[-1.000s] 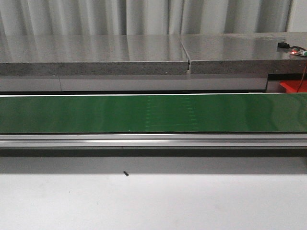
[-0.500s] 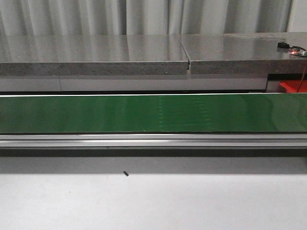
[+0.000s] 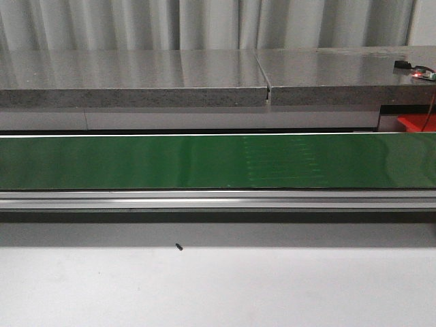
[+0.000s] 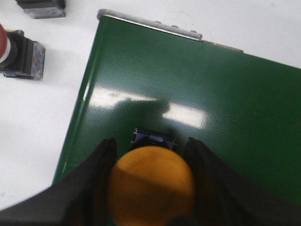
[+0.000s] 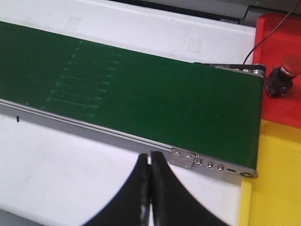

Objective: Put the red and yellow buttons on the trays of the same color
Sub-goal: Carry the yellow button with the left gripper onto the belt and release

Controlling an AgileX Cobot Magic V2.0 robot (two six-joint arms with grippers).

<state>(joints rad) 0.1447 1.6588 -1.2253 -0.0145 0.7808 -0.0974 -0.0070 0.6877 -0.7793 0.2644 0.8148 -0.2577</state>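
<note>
In the left wrist view my left gripper (image 4: pixel 150 143) is shut on a yellow button (image 4: pixel 150 186). Its dark fingers (image 4: pixel 96 174) press both sides of the dome, and the button's black base points down at the end of the green belt (image 4: pixel 211 94). A red button (image 4: pixel 16 49) on a black base lies on the white table beside that belt end. My right gripper (image 5: pixel 150 156) is shut and empty over the white table, just off the belt's (image 5: pixel 141 89) other end. There a red tray (image 5: pixel 282 110) holds a red button (image 5: pixel 282 77), with a yellow tray (image 5: pixel 275 183) next to it.
The long green conveyor belt (image 3: pixel 136 162) crosses the front view, with a grey stone ledge (image 3: pixel 136 85) behind and white table (image 3: pixel 218 286) in front. A corner of the red tray (image 3: pixel 417 122) shows at the far right. Another black button base (image 4: pixel 42 7) lies beside the red button.
In the front view a faint ribbed patch on the belt has slid to the right. Nothing else differs there, and neither arm shows.
</note>
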